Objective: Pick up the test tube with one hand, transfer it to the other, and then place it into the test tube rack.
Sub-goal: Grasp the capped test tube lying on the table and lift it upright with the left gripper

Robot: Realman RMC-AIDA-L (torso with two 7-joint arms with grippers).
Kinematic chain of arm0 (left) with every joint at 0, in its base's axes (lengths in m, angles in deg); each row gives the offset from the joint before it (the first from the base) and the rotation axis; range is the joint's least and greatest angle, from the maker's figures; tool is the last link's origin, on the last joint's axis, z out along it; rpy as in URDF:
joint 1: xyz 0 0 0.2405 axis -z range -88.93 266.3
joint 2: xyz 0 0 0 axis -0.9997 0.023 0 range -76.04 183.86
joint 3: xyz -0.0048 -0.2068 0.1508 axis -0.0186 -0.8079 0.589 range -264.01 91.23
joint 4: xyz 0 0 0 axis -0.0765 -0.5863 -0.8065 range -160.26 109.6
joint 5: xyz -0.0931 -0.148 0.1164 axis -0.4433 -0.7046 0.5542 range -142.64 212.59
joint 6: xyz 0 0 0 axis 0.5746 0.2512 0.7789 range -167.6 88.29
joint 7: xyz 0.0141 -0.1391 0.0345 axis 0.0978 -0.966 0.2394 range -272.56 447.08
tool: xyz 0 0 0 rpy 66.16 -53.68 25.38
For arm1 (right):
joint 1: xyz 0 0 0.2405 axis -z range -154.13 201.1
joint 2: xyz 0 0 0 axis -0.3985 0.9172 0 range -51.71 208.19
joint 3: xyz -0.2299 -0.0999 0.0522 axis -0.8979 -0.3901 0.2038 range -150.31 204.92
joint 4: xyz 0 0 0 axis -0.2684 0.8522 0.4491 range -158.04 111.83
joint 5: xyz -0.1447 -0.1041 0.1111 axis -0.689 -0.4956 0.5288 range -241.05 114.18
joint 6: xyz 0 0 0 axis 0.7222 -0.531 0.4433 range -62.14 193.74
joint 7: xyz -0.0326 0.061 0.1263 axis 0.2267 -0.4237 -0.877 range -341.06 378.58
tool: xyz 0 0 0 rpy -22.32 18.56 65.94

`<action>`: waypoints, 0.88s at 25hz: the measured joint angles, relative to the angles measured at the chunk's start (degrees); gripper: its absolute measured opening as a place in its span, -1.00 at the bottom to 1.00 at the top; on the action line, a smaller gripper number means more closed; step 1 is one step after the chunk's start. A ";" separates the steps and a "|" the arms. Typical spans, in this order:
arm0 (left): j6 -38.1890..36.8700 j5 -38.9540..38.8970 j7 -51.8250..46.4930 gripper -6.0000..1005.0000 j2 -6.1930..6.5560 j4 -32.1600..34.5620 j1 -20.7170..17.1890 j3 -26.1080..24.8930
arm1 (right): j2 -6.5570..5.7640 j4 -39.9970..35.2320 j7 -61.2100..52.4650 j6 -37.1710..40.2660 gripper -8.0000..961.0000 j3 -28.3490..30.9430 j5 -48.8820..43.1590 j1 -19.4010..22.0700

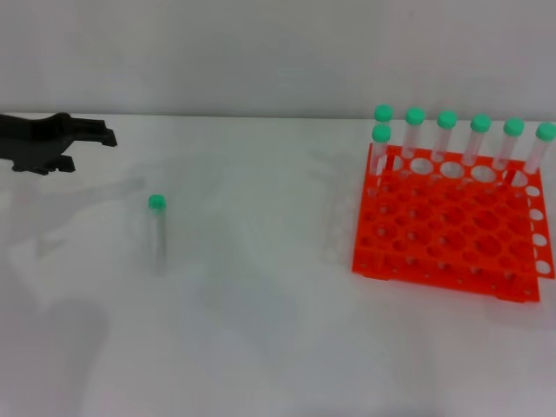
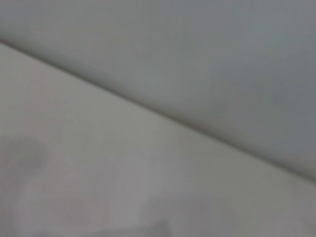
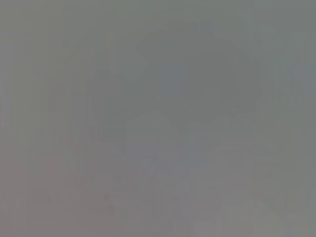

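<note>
Loose test tube (image 1: pixel 156 228) lies on the table (image 1: pixel 261 347); orange rack (image 1: pixel 447 221) holds seven tubes (image 1: pixel 479 139); left gripper (image 1: pixel 82 135) jaws open.

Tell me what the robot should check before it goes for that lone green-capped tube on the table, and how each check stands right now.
1. Test tube free to grasp: ok, it lies alone on the table, green cap toward the far side.
2. Left pincer near the tube: not ok, it sits at the far left edge, well apart from it.
3. Left pincer open: ok.
4. Right pincer ready for the handover: cannot tell, it is out of view.
5. Test tube rack has free holes: ok, seven capped tubes fill only its far side.
6. Path between tube and rack: ok, nothing lies between.
</note>
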 joint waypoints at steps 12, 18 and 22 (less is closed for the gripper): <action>0.99 28.97 -16.77 0.69 -0.04 5.21 13.84 0.07 | 0.08 0.10 1.37 -0.81 0.82 0.00 0.04 -0.55; 3.75 33.98 -20.49 0.68 -0.22 12.41 14.82 0.08 | 0.17 0.03 1.40 -0.81 0.82 0.00 0.04 -0.63; 4.50 37.92 -22.93 0.67 -1.14 13.32 15.54 0.06 | 0.19 -0.09 1.41 -0.81 0.82 -0.31 -0.24 -0.97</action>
